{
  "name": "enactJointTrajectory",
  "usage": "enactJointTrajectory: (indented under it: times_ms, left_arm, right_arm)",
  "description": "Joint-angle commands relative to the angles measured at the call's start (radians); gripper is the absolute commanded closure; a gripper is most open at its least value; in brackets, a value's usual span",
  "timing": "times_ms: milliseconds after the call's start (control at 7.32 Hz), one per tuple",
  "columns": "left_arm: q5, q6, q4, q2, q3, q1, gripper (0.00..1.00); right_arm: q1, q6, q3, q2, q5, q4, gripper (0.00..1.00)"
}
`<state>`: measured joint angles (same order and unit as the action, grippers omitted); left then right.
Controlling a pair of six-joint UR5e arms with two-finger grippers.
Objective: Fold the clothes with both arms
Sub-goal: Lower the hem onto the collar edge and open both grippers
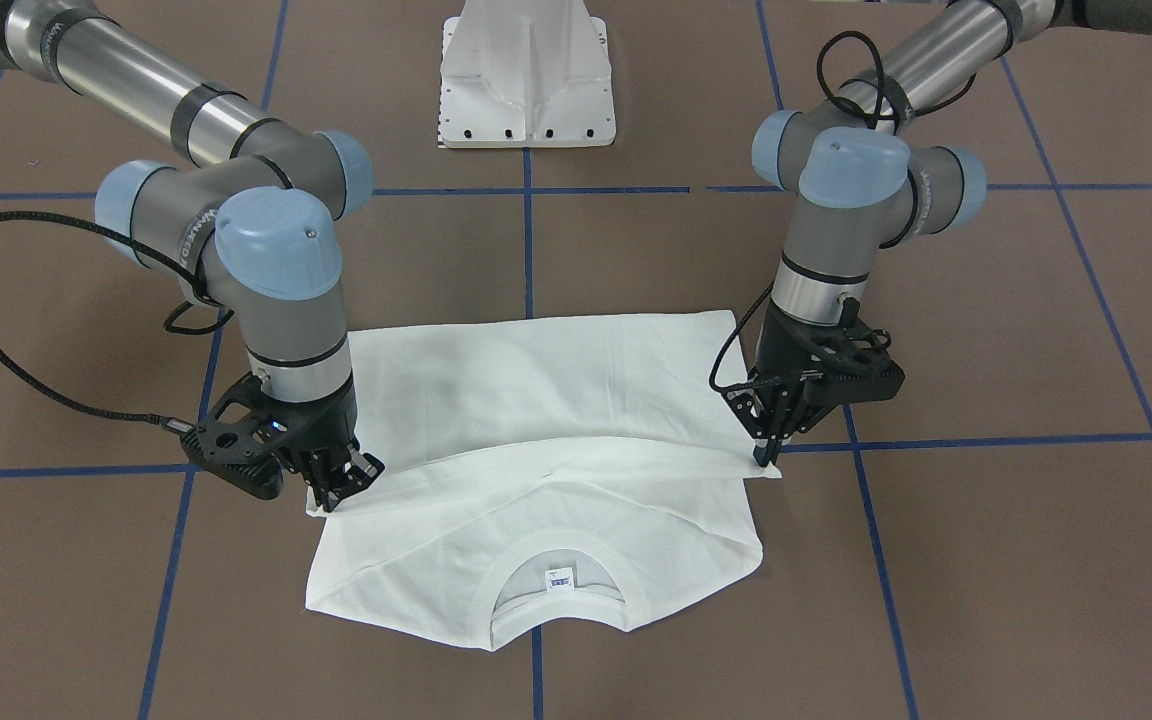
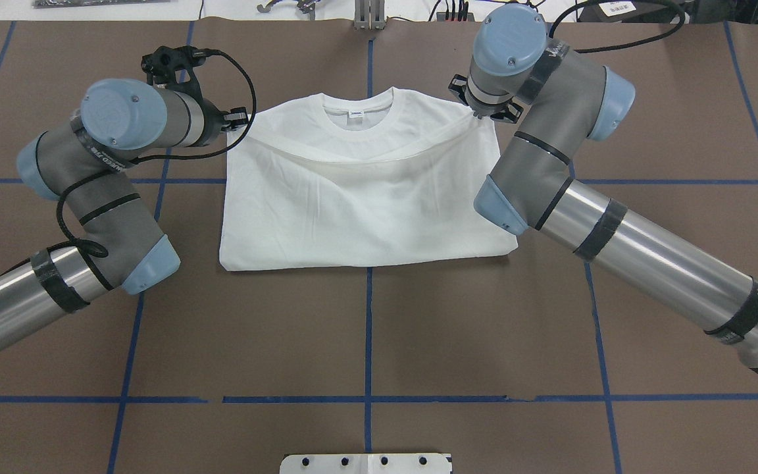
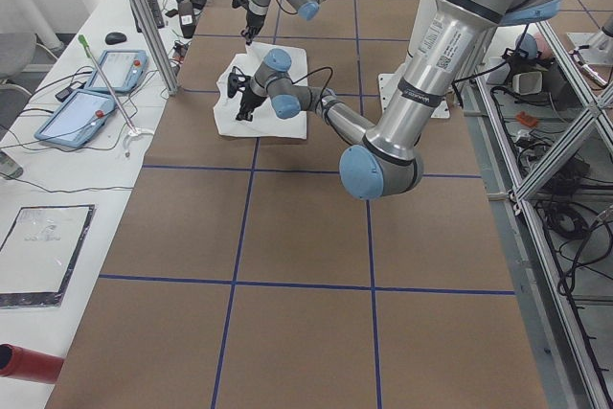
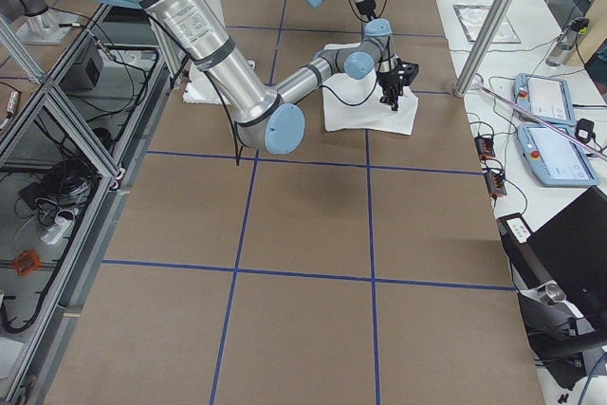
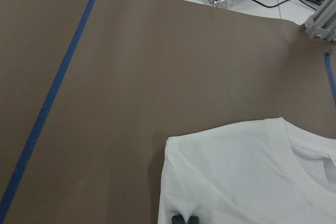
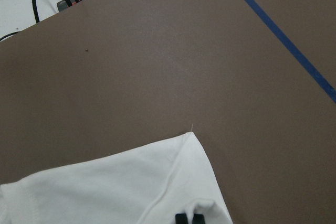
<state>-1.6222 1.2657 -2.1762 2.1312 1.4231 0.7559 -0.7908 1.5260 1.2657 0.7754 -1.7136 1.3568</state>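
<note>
Front-facing view: left hand (image 1: 766,452) and right hand (image 1: 341,480) are both clamped on the shirt (image 1: 536,385)

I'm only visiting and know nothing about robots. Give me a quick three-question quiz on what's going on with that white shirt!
1. True or false: the folded-over layer of the shirt hides its collar.
2. What do the left gripper and the right gripper pinch? A) the collar; B) the corners of the folded-over layer; C) nothing.
3. Fill in: the tape lines on the brown table are ____.
Key: 1 false, the collar shows; 2 B; 3 blue.
</note>
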Motion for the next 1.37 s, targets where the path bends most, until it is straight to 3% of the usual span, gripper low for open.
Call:
enactJointTrajectory:
  times_ms: [0, 1229]
  left_arm:
    - [0.005, -0.002, -0.063, 0.038, -0.105, 0.003, 1.00]
    - [0.010, -0.005, -0.108, 0.055, -0.145, 0.005, 1.00]
  right_arm:
    - [-0.008, -0.003, -0.101, -0.030, 0.003, -0.045, 1.00]
    - [-0.030, 0.003, -0.120, -0.022, 0.005, -0.048, 1.00]
